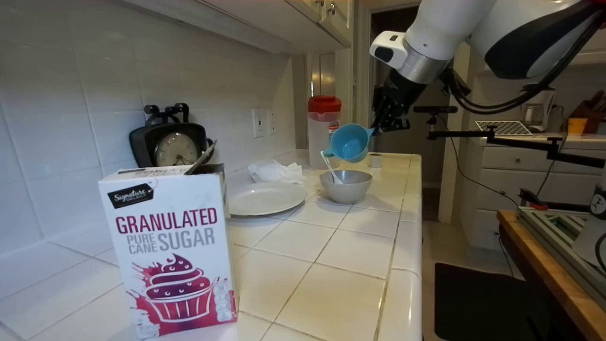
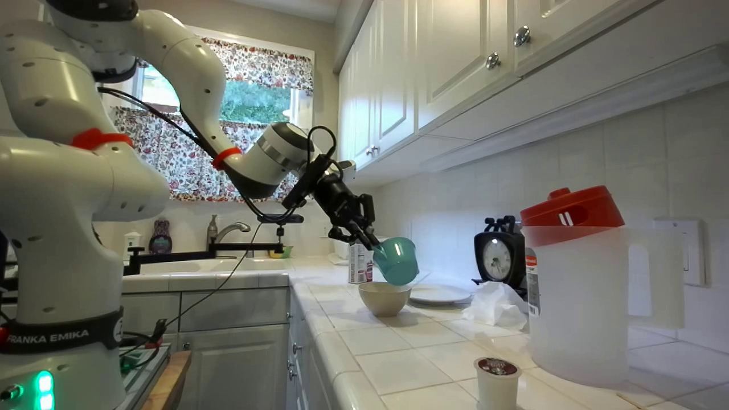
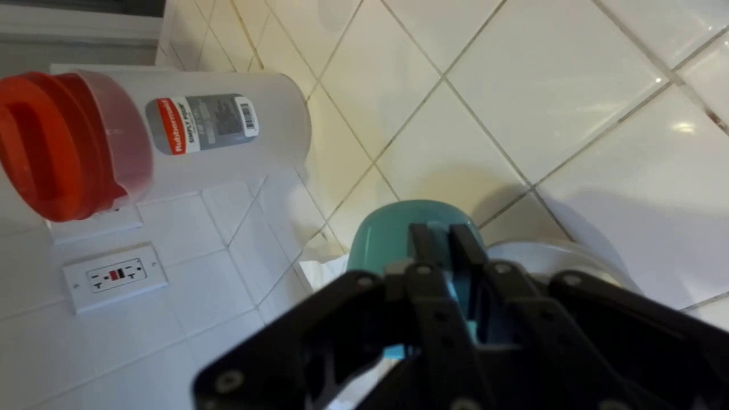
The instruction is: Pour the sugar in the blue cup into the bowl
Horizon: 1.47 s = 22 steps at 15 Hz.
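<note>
Past the sugar carton (image 1: pixel 170 255), I noted pouring apparently under way: the blue cup (image 1: pixel 351 143) tipped above the bowl (image 1: pixel 348 192), a white spoon leaning in it. Further tilting seemed required next. The gripper (image 3: pixel 440 236) had the cup pinched, its 2 fingers (image 3: pixel 421 246) barely parted. A red-topped pitcher (image 1: pixel 318 137) stood beyond.

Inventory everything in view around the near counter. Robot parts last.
Bowl: 1, off-white, on countertop
Blue cup: 1, light blue, tilted above bowl
Spoon: 1, white, slanting into bowl
Plate: 1, white, beside bowl
Sugar box: 1, white and magenta, on countertop
Pitcher: 1, translucent with red lid, near wall
Crumpled paper: 1, white, between plate and pitcher
Dial device: 1, black, by wall
Small lidded pod: 1, white, near pitcher
Outlet plates: 2, white, on wall
Upper cabinets: several, white, above countertop
Gripper: 1, black, closed on blue cup
Arm: 1, mostly white, reaching over countertop
</note>
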Each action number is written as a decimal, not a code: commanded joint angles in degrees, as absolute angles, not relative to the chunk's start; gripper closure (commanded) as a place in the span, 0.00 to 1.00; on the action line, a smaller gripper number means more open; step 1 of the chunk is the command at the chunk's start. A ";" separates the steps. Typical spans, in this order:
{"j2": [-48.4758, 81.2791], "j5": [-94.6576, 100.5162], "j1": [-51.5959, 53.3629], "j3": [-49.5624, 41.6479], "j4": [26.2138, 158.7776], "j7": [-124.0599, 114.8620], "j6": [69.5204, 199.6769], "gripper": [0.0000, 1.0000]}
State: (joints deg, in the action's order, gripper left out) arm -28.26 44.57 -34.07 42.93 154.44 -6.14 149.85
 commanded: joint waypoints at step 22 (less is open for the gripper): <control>-20.79 69.35 3.99 13.48 150.94 -16.67 127.10 0.97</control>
